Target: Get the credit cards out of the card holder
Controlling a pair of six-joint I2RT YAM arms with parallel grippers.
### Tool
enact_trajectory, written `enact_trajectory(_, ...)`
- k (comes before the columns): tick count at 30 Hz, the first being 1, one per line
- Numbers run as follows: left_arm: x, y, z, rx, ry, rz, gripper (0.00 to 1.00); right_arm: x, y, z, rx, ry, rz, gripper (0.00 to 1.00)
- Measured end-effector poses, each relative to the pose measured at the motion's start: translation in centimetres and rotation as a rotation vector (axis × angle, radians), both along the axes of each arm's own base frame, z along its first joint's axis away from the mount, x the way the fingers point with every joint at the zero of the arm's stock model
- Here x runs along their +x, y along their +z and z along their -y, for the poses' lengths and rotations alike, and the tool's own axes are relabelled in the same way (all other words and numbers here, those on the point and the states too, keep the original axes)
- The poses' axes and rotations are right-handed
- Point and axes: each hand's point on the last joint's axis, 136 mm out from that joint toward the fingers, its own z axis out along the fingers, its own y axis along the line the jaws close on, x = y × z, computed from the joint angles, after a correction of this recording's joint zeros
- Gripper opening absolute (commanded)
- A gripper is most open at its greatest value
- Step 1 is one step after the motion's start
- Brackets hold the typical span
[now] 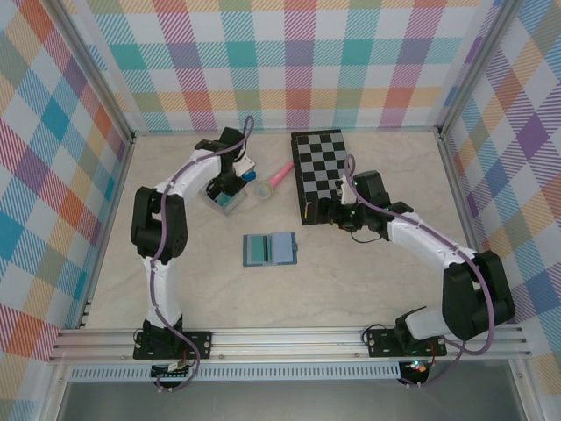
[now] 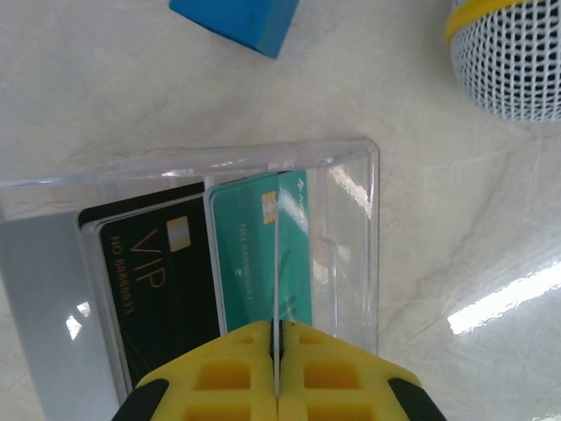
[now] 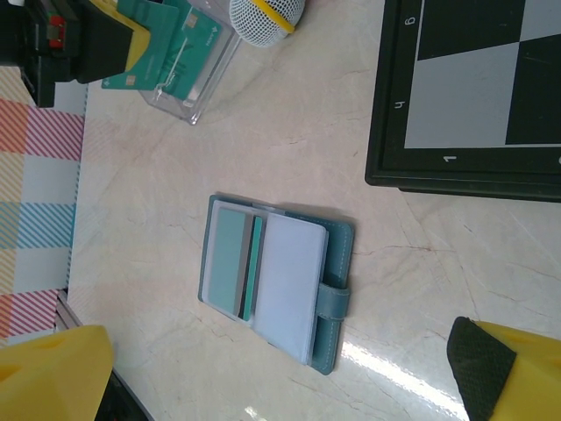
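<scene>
Plaid walls (image 1: 289, 61), seemingly marble tabletop (image 1: 368, 281), card holder (image 1: 270, 249)

Your pale marble-look tabletop (image 1: 368, 281) carries a black-and-white chessboard with a dark frame (image 1: 326, 175), lying flat toward the far right. Just left of it you see a slim pink stick-like item (image 1: 280, 174). Further left sits a clear plastic box (image 2: 373, 246). The pink item's white mesh head, banded in yellow (image 2: 513, 61), and a bright blue block (image 2: 237, 19) lie near it.

The clear plastic box (image 2: 355, 228) shines and the credit cards (image 2: 245, 263) inside look glossy; the card holder (image 3: 276, 281) seems matt, stitched leather (or imitation), on a polished stone-patterned table (image 3: 438, 254).
</scene>
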Motion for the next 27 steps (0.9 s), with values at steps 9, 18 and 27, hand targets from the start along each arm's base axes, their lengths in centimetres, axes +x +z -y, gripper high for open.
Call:
enact_trajectory(9, 1.3, 0.8, -0.7, 0.036, 0.063, 0.042, 0.43, -0.1, 0.1, -0.1, 0.008, 0.006, -0.005, 1.0)
enact_trajectory(18, 2.4, 4.3, -0.6, -0.067, 0.27, 0.166, 0.61, -0.3, 0.0, -0.1, 0.003, 0.007, -0.014, 1.0)
enact_trajectory(27, -4.3, 12.0, -1.5, -0.383, 0.574, 0.329, 0.89, -1.3, 0.7, -3.2, -0.011, 0.077, -0.034, 0.96)
